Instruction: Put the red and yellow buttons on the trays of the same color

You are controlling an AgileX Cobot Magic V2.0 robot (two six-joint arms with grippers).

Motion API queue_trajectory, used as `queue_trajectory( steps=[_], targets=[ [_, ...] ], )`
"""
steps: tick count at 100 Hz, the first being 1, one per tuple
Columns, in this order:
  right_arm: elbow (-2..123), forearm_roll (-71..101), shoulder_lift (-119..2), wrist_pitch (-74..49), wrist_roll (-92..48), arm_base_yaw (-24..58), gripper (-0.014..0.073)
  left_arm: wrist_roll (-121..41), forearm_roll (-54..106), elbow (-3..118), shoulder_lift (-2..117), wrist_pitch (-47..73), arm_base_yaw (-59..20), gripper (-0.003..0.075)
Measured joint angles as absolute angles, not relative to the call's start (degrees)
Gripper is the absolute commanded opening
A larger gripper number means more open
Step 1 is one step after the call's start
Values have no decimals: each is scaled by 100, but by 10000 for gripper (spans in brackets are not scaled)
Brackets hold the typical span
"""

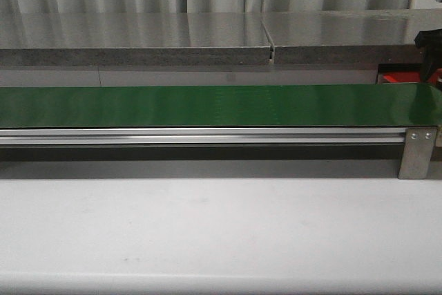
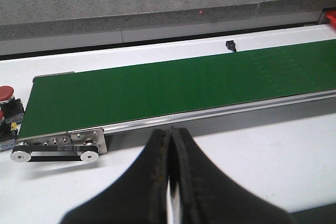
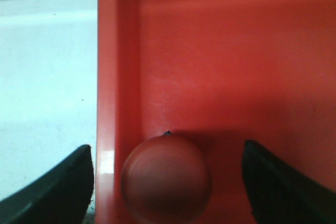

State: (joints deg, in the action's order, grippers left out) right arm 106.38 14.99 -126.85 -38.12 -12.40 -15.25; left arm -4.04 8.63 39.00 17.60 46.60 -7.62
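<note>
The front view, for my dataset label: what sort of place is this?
Probably a lab mock-up of a sorting line: a green conveyor belt on a white table, with a red tray holding a red button.

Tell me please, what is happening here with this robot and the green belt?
The robot sorts buttons by colour. The right gripper is open above the red tray, and a red button lies inside the tray between its fingers, near the tray's wall. The left gripper is shut and holds nothing, near the end of the green conveyor belt. The visible belt carries no button now. No yellow tray is in view.
</note>
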Motion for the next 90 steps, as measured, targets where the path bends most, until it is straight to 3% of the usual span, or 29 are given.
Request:
queue_trajectory(
  steps=[37, 47, 56, 74, 84, 90],
  targets=[
    [10129, 1499, -11783, -3712, -1239, -1487, 624, -404, 863, 3900, 1760, 4660, -762, -20],
    [9685, 1428, -11364, -3556, -1247, -1370, 582, -404, 863, 3900, 1760, 4660, -762, -20],
    [9246, 1328, -10993, -3417, -1247, -1231, 451, -404, 863, 3900, 1760, 4660, -762, -20],
    [8422, 1093, -10128, -3340, -1261, -885, 55, -404, 863, 3900, 1760, 4660, -762, -20],
    [7982, 1050, -9637, -3299, -1261, -719, -80, -404, 863, 3900, 1760, 4660, -762, -20],
    [7686, 1041, -9309, -3240, -1261, -619, -72, -404, 863, 3900, 1760, 4660, -762, -20]
  ],
)
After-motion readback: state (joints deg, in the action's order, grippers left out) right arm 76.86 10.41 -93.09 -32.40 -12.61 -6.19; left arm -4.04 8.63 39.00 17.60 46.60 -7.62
